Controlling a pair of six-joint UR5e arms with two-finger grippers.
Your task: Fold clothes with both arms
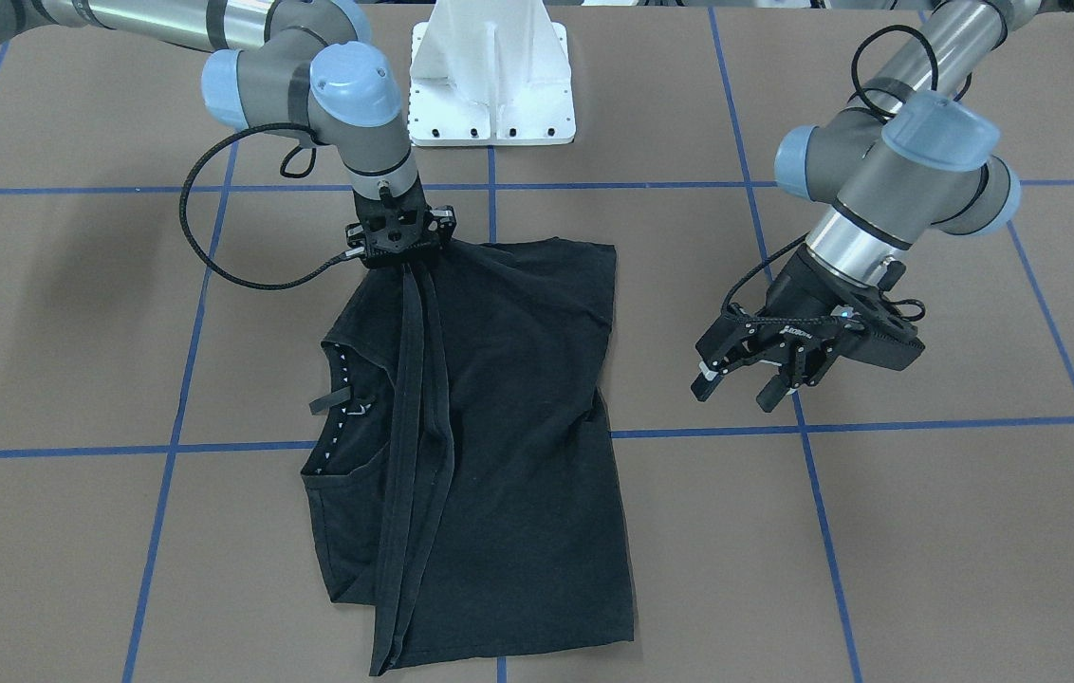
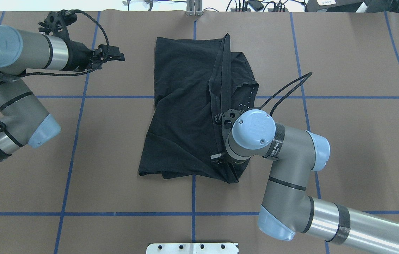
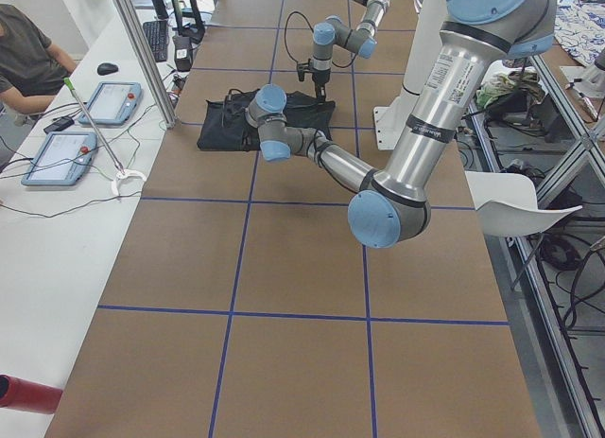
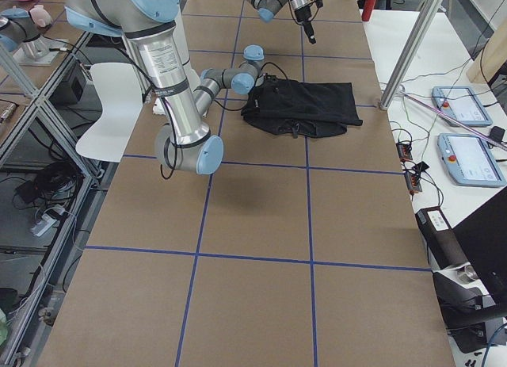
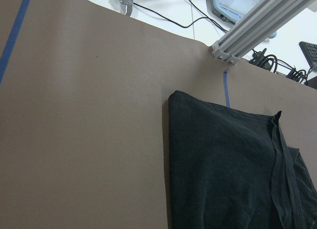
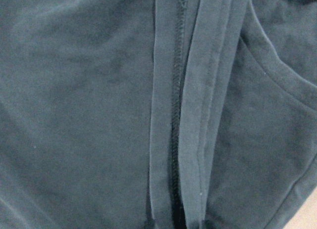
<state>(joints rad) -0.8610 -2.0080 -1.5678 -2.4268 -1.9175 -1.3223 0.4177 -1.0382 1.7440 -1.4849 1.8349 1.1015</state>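
Observation:
The black T-shirt (image 1: 509, 427) lies crumpled on the brown table, collar (image 1: 344, 403) toward the robot's right. My right gripper (image 1: 401, 261) stands over the shirt's near edge, half open and closing on a bunched strip of its fabric that stretches taut across the shirt (image 2: 185, 106). The right wrist view is filled with that hem strip (image 6: 185, 115). My left gripper (image 1: 736, 387) hovers open and empty beside the shirt, apart from it; in the overhead view the left gripper (image 2: 117, 54) sits off the shirt's far left corner. The left wrist view shows that corner (image 5: 223, 160) and no fingers.
The white mounting base (image 1: 490, 85) stands at the robot's side of the table. Blue tape lines cross the brown surface (image 2: 79, 158). An aluminium post (image 5: 252, 21) rises behind the shirt. A person (image 3: 28, 60) sits at a side bench with tablets (image 3: 109, 102).

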